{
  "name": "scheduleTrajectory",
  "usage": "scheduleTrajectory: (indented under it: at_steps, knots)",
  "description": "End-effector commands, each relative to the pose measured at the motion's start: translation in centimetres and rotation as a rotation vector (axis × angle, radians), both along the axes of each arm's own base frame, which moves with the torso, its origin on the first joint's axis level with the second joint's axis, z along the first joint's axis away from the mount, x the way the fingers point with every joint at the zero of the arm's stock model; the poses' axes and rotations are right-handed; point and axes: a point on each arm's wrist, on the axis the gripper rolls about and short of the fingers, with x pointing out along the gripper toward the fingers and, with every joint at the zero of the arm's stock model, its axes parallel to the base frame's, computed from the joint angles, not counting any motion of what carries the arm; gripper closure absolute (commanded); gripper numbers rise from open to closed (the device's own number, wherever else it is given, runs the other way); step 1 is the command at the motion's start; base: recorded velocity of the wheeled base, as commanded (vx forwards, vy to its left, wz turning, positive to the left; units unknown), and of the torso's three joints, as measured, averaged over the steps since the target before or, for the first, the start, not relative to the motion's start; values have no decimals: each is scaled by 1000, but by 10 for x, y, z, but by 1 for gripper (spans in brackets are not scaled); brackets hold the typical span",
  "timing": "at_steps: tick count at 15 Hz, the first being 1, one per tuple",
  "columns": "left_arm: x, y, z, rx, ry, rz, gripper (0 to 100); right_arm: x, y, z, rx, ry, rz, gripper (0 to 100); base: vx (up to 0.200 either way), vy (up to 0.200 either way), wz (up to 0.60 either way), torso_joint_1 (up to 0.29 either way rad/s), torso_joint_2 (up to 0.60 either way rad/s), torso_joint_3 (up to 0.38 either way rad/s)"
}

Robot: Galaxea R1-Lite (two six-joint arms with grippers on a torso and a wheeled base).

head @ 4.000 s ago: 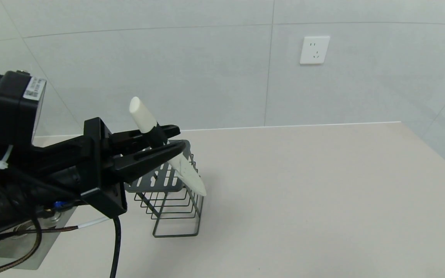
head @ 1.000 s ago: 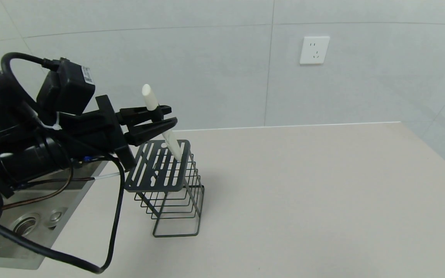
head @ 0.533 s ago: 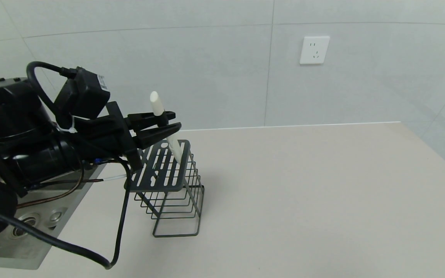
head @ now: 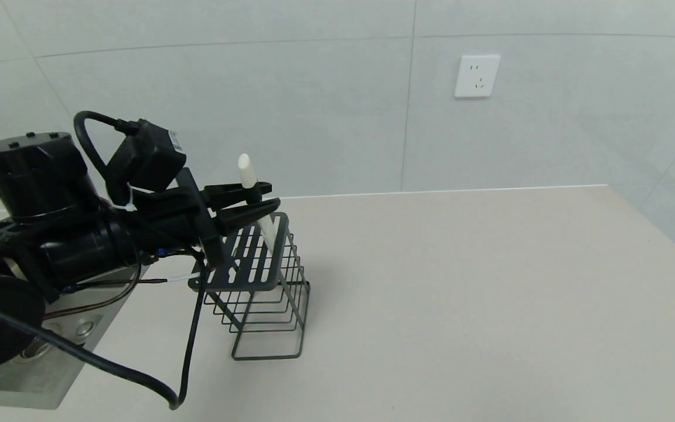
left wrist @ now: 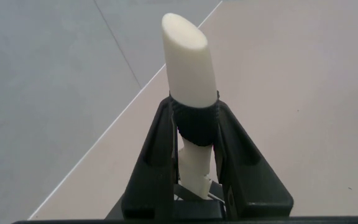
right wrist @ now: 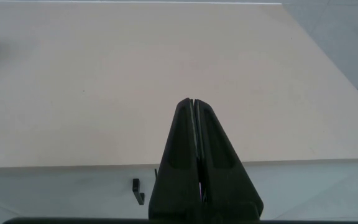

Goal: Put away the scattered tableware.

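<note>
My left gripper (head: 258, 198) is shut on a white knife (head: 248, 171) with a cream handle pointing up. Its blade (head: 268, 230) passes down through a slot in the top plate of the dark wire cutlery rack (head: 255, 275) on the beige counter. In the left wrist view the knife handle (left wrist: 189, 59) stands upright between the fingers (left wrist: 160, 146), gripped at a black collar. My right gripper (right wrist: 195, 124) is shut with nothing in it, hovering over the bare counter (right wrist: 135, 81).
A steel sink (head: 50, 351) lies at the counter's left front, beside the rack. A tiled wall with a white socket (head: 477, 75) stands behind. Open counter (head: 460, 281) stretches to the right of the rack.
My left gripper has carried the knife farther from me and lowered it, turning it more upright. The blade tip now sits in the rack's top slot.
</note>
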Motion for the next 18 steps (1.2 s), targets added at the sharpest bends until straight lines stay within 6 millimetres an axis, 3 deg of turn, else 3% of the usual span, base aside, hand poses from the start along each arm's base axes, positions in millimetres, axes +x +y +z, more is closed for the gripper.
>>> scheduleTrajectory:
  at_steps: [1,18]
  knots:
    - [2,0,-4,4,13,3,100,0,0,0,-1,1,0,100,0,0,0,0,0,0]
    - [7,-2,-23,18,79,8,100,0,0,0,5,0,0,100,0,0,0,0,0,0]
